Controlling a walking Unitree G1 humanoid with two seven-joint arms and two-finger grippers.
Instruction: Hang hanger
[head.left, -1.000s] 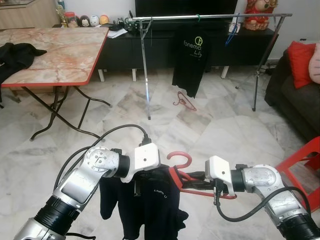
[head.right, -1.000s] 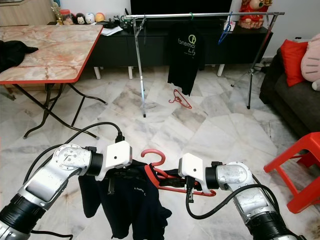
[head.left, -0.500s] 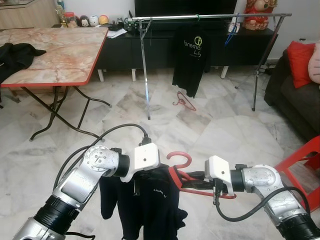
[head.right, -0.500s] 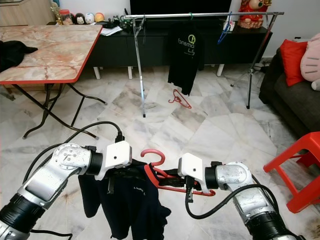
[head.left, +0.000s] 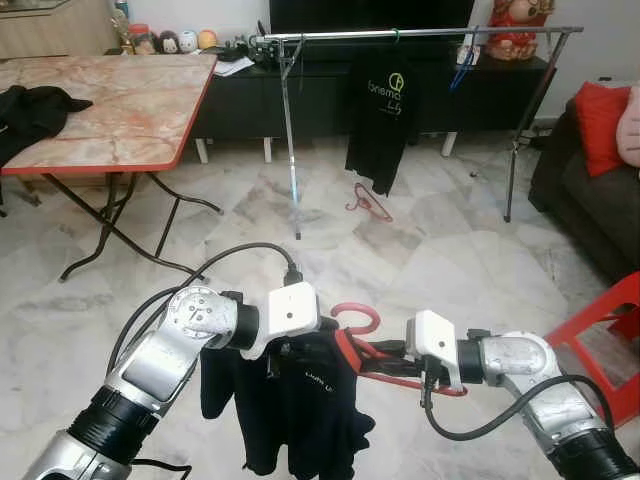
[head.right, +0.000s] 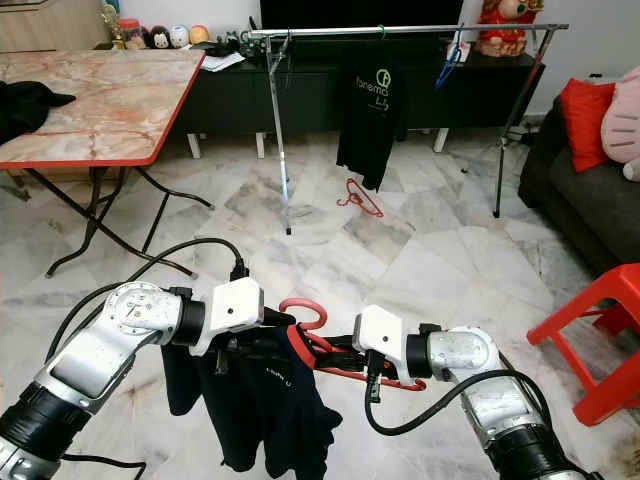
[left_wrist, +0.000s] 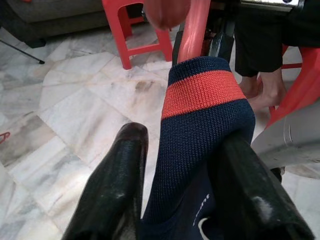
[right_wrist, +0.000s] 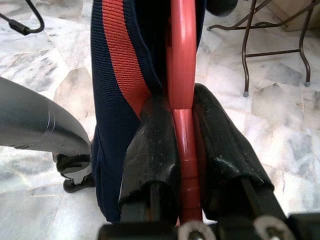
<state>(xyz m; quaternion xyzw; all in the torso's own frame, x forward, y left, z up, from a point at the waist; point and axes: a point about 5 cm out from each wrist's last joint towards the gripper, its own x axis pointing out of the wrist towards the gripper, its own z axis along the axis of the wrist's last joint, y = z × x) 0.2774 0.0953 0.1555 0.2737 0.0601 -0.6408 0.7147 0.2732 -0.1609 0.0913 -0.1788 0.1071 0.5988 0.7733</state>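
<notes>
Both silver arms reach forward at waist height with elbows bent outward, their wrists turned in toward each other so the two grippers meet over the marble floor (head.left: 440, 250). The right gripper (head.left: 385, 358) points toward the robot's left, its two black fingers (right_wrist: 150, 145) pressed together on the upper arm of the red hanger (head.left: 362, 340), which runs straight between them in the right wrist view. The hanger's hook curves upward just beside the white housing of the left wrist. The left gripper (left_wrist: 190, 165) points toward the robot's right and slightly down, its fingers (left_wrist: 117, 190) open around the dark navy garment (head.left: 300, 410) at its collar, where an orange-red band crosses the knit. The garment is partly on the hanger and hangs down in loose folds below the left gripper, between the two forearms. A black cable loops from the left wrist back over the forearm, and another trails beneath the right wrist. Well ahead stands the metal clothes rack (head.left: 420, 34), its rail horizontal in front of a dark TV cabinet (head.left: 250, 100); a black T-shirt (head.left: 383, 115) with printed lettering hangs from the rail. A second red hanger (head.left: 368, 202) lies on the floor below that shirt. A marble-patterned folding table (head.left: 120, 100) with a red edge stands to the robot's left, and a red plastic stool (head.left: 610, 340) sits near the right arm.
</notes>
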